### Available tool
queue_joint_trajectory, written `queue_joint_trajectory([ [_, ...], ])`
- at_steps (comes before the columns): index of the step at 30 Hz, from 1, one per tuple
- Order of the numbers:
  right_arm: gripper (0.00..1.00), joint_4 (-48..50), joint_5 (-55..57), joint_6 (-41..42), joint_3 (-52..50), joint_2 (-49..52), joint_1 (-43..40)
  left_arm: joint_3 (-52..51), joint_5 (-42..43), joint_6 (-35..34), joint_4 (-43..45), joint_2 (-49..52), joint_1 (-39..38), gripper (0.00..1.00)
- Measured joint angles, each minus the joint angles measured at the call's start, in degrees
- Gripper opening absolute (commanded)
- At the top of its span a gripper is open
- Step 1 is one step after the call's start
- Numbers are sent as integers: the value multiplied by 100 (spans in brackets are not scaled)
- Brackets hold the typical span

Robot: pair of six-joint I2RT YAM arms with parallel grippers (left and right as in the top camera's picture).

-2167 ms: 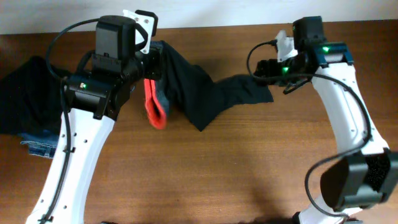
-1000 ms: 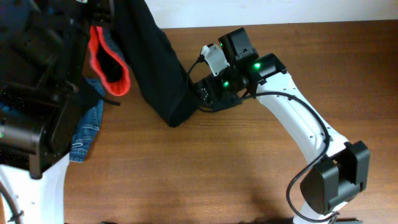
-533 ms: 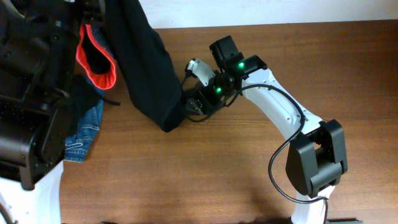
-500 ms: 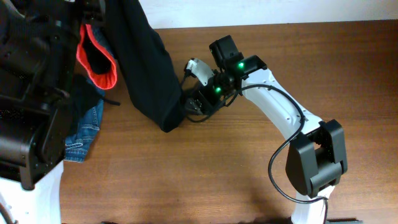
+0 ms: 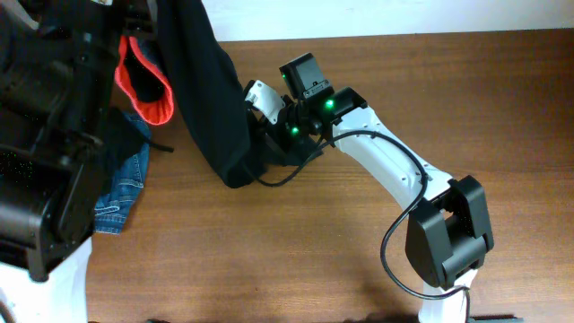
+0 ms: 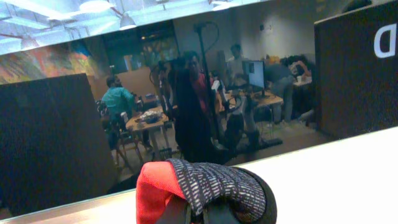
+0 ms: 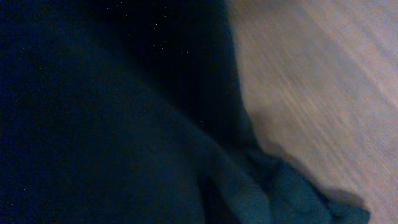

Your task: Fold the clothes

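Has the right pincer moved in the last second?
Yes. The right pincer slid left, toward the blue jeans, into the hanging black trousers.

We're in a shared robotics lab set in an open-plan office. Two robot arms [image 5: 386,170] work at a wooden table [image 5: 359,269]. Beyond it, the left wrist camera catches the room: people [image 6: 115,99] sit round desks [image 6: 146,121], and a monitor [image 6: 255,71] glows. There are dark partitions [image 6: 43,149] on both sides, a bright mural [image 6: 43,62] on the far wall and ceiling lights [image 6: 93,5] up top.
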Motion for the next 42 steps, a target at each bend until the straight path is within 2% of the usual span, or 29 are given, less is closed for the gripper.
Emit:
queue_joint_trajectory([
  [5, 4, -35, 944, 334, 0, 0, -175, 87, -59, 0, -140, -24, 0, 0],
  [9, 4, -149, 1683, 540, -2, -96, -621, 92, -70, 0, -310, -42, 0, 1],
  [16, 4, -146, 3526, 968, 59, -1047, -1633, 94, -81, 2, -452, -42, -4, 0],
  [21, 4, 142, 4063, 988, 269, -1580, -2194, 125, -83, 0, -608, 28, -4, 1],
  [28, 4, 144, 5010, 988, 291, -1687, -2304, 142, -262, 4, -994, 317, -55, 1],
  [35, 4, 114, 5862, 1158, 304, -2009, -2304, 140, -407, 101, -1126, 90, -868, 0],
  [39, 4, 160, 6019, 1335, 455, -2544, -2304, 140, -684, 361, -1134, -238, -1462, 0],
  [42, 4, 310, 6092, 1423, 616, -2951, -2304, 170, -1027, 474, -1137, -437, -1609, 0],
])
